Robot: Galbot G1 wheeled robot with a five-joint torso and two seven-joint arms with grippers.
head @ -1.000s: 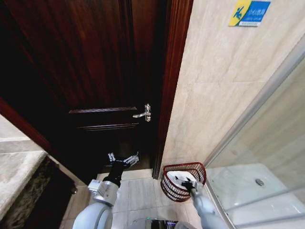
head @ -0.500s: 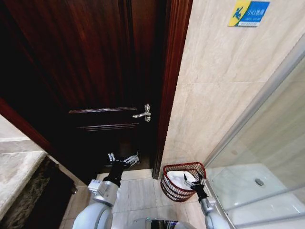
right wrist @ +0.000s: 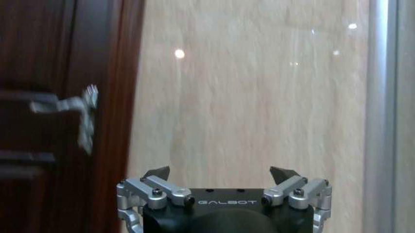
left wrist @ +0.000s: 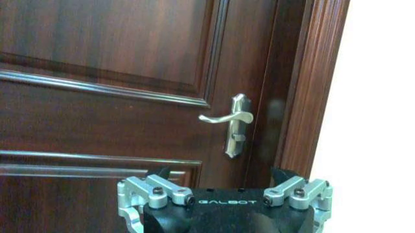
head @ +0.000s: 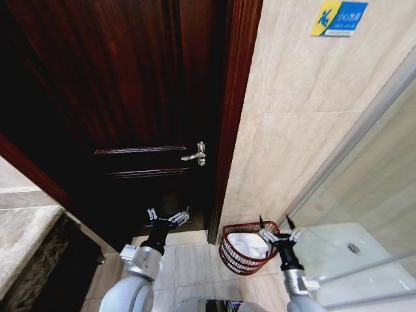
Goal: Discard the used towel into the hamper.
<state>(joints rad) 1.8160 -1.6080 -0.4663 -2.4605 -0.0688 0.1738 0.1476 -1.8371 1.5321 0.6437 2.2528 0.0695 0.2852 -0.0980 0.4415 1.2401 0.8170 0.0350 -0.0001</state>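
Task looks basically done: white towel (head: 247, 244) lies inside hamper (head: 229, 252), on floor by door frame. Right end effector (head: 273, 227) just above hamper rim, spread wide, empty. Left end effector (head: 168, 216) well apart, wide, idle near door.

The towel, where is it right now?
In the head view the white towel lies inside the hamper on the floor by the tiled wall, just left of the open right hand.
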